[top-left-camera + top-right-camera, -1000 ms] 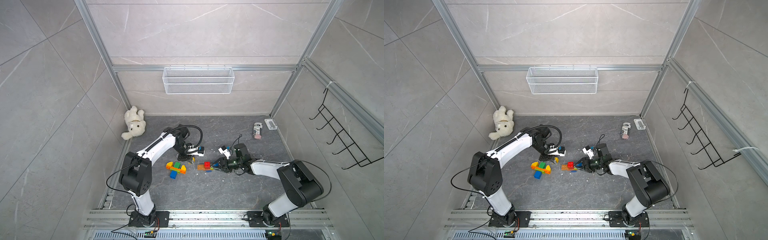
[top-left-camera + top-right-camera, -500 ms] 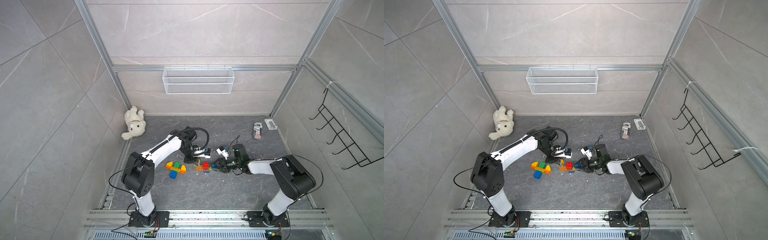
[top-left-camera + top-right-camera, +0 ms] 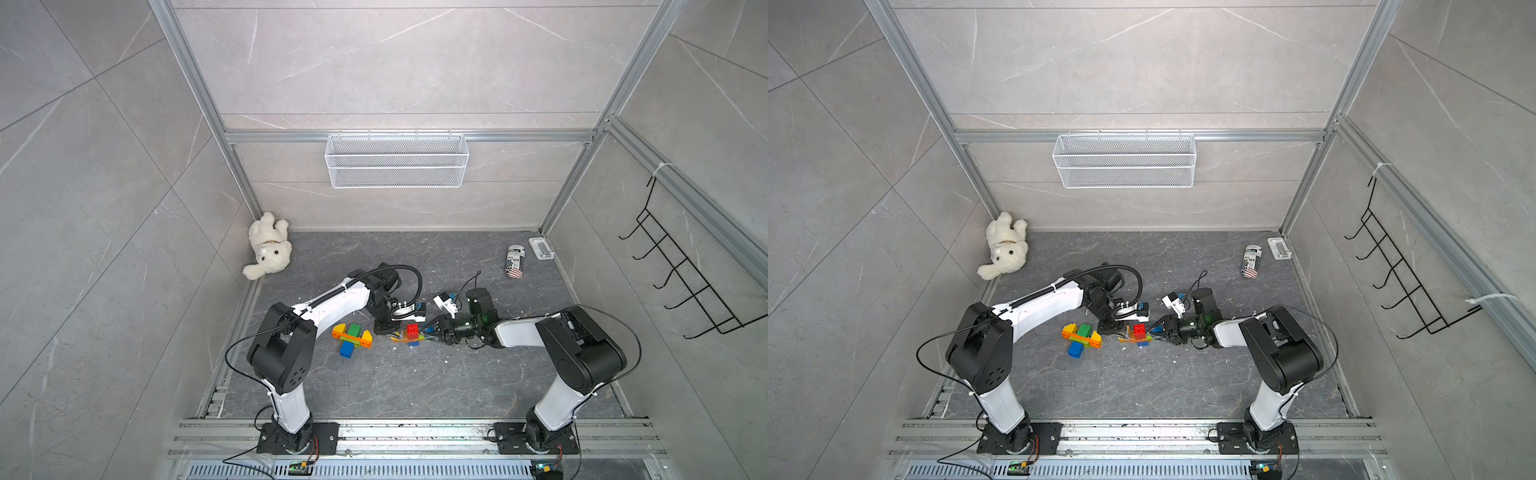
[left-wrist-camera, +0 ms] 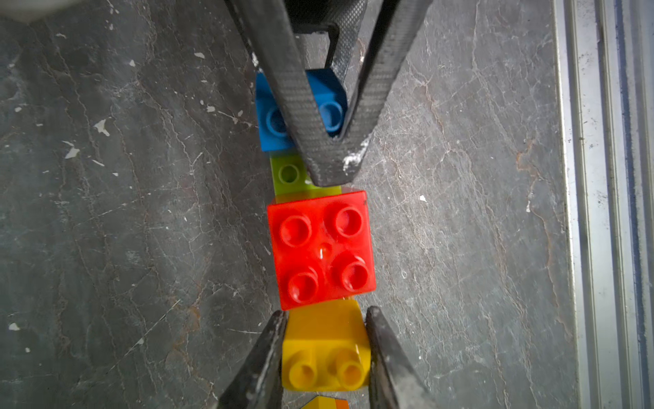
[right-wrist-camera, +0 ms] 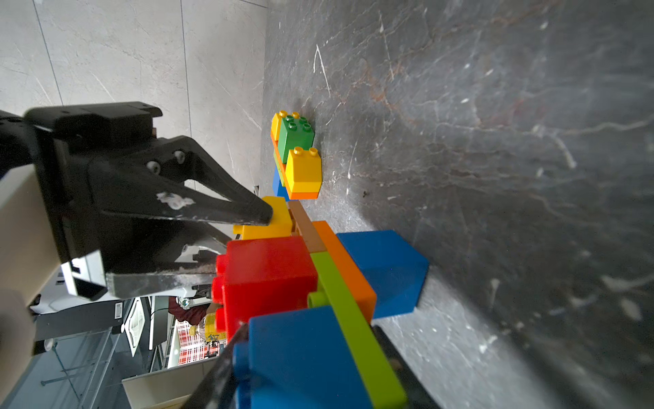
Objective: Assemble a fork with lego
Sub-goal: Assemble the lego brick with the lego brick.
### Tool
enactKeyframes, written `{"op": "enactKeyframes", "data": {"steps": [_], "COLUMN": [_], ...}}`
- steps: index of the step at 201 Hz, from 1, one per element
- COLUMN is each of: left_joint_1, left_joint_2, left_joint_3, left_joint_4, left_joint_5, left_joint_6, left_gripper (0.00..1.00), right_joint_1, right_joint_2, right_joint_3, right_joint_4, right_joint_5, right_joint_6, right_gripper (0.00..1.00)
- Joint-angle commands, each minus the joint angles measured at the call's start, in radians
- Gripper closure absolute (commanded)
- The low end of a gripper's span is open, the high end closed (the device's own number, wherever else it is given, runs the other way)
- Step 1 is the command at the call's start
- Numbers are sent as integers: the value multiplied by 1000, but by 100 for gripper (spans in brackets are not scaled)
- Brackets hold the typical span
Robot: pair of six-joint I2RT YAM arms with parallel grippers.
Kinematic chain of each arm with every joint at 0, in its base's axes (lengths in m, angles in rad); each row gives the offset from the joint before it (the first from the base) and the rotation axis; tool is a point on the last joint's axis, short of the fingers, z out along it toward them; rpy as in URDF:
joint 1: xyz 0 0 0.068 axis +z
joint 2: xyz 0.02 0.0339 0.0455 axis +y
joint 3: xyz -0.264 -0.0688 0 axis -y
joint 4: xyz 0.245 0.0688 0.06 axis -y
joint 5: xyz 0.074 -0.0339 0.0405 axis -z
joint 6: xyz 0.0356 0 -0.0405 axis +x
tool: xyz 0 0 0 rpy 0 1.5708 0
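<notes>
Two grippers hold the lego strip point(image 3: 412, 331) on the floor point(image 3: 415, 386): left gripper point(image 4: 325, 311) clamps its yellow brick point(image 4: 325, 350), right gripper point(image 5: 308, 347) its blue brick point(image 4: 268, 106). I want ends level, studs seating squarely.

A red brick point(image 4: 320, 248) with four studs is stuck on top of a short row of lego that is lying flat. On one side of the red brick a thin lime plate point(image 4: 288, 175) is seen. Past it is a blue brick point(image 4: 329, 102), which is gripped by the right gripper point(image 4: 331, 170). On the other side of the red brick, a yellow sloped brick point(image 4: 325, 350) is pinched tight by the left gripper point(image 4: 325, 311). Under the red brick a thin orange plate point(image 5: 345, 262) and a brown plate point(image 5: 308, 226) are stacked, with a second blue brick point(image 5: 385, 269) beneath. Well apart from the red brick, a cross point(image 3: 352, 336) of yellow, green, orange and blue bricks is lying flat.
</notes>
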Motion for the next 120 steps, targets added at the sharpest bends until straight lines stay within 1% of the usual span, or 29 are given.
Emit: {"op": "enactKeyframes", "data": {"steps": [1, 14, 40, 73, 99, 120], "left_joint_1": [-2, -2, -6, -16, -43, -48], "left_joint_2": [11, 16, 37, 16, 18, 8], "left_joint_3": [-22, -29, -14, -41, -59, -73], "left_joint_4": [59, 81, 34, 32, 29, 28], "left_joint_5": [-2, -2, -23, -23, -23, 8], "left_joint_6": [-61, -83, -100, -131, -123, -107], "left_gripper": [97, 97, 98, 98, 98, 98], "right_joint_1": [-8, -9, -17, -27, -28, -28], "right_joint_2": [32, 44, 53, 64, 86, 107], "right_joint_3": [-25, -26, -41, -51, -51, -53], "right_joint_4": [18, 29, 52, 62, 86, 113], "right_joint_5": [9, 1, -3, -2, -4, -13], "right_joint_6": [5, 9, 14, 13, 29, 41], "right_gripper": [56, 56, 56, 56, 56, 56]}}
